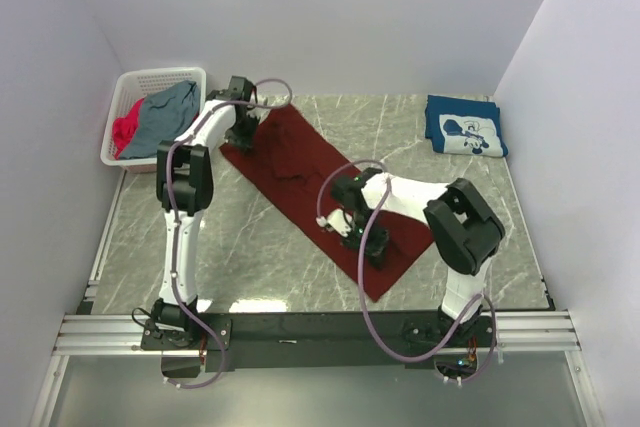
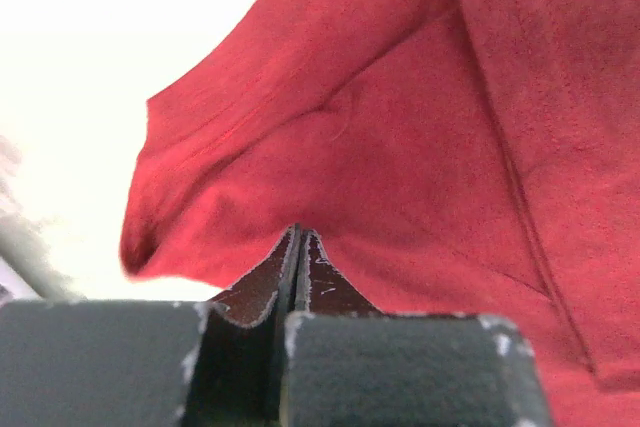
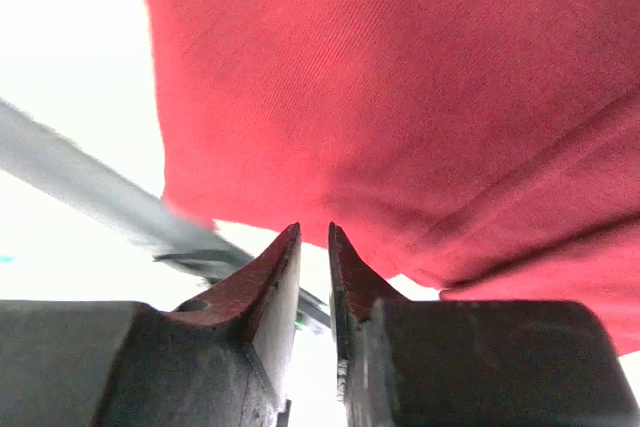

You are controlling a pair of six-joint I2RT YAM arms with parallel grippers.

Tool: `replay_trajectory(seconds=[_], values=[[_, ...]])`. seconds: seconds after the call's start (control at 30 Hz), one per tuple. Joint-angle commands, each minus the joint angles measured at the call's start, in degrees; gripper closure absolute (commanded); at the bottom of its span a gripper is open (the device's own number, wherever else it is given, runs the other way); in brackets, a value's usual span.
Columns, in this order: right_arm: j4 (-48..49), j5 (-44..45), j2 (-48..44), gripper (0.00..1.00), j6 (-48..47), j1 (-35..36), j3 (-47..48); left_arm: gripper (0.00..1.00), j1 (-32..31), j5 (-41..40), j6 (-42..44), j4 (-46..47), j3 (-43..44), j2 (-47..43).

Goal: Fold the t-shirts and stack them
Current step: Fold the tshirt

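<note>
Left fingers (image 2: 262,289) tip-to-tip (dark wedges) at soft creased maroon t-shirt (image 2: 400,147)

maroon shirt (image 1: 295,157), navy white-printed shirt (image 1: 465,127), marbled table (image 1: 240,242).

my wrist views blow out white around the dark-red cloth shirt (image 2: 400,147). the overhead view is evenly lit.

From above, the print on the navy shirt (image 1: 465,127) at two o'clock is too small to read, and the pink shirt (image 1: 122,135) at ten o'clock lies mostly under the grey shirt (image 1: 165,112). Both wrist views crop the maroon shirt (image 2: 400,147); in the right one, a grey streak (image 3: 90,187) at nine o'clock is blurred.
</note>
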Motion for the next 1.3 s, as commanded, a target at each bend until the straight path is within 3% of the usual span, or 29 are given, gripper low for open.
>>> replay_trajectory(seconds=[0.0, 0.17, 0.33, 0.57, 0.7, 0.97, 1.2, 1.27], values=[[-6.4, -14.2, -6.3, 0.75, 0.6, -4.2, 9.1, 0.98, -0.2, 3.1, -0.7, 1.5, 8.0, -1.9], [-8.1, -10.3, -7.5, 0.73, -2.1, -15.0, 13.4, 0.90, -1.4, 5.5, -2.2, 7.5, -7.3, -14.6], [-2.8, -2.1, -1.3, 0.75, -1.6, -19.7, 16.3, 0.93, -4.2, 11.9, -5.3, 7.7, -18.7, -19.7], [0.1, 1.2, 7.2, 0.77, -0.3, -20.6, 17.9, 0.99, -5.0, 12.7, -10.0, 8.5, -24.7, -21.9], [1.6, 1.3, 8.3, 0.77, 1.1, -20.1, 13.9, 0.98, -4.9, 12.2, -10.8, 8.0, -24.7, -21.6], [2.3, -3.8, 7.4, 0.77, 4.1, -8.7, 2.7, 0.99, -4.1, 11.5, -12.7, 5.5, -21.0, -18.1], [-0.8, -18.9, 6.3, 0.73, 6.3, 3.4, 3.4, 0.98, -3.8, 9.8, -12.6, 4.6, -19.2, -15.4], [-2.0, -27.4, 4.1, 0.70, 5.0, 5.4, 5.4, 0.98, -3.8, 10.0, -12.6, 4.8, -19.0, -13.7]])
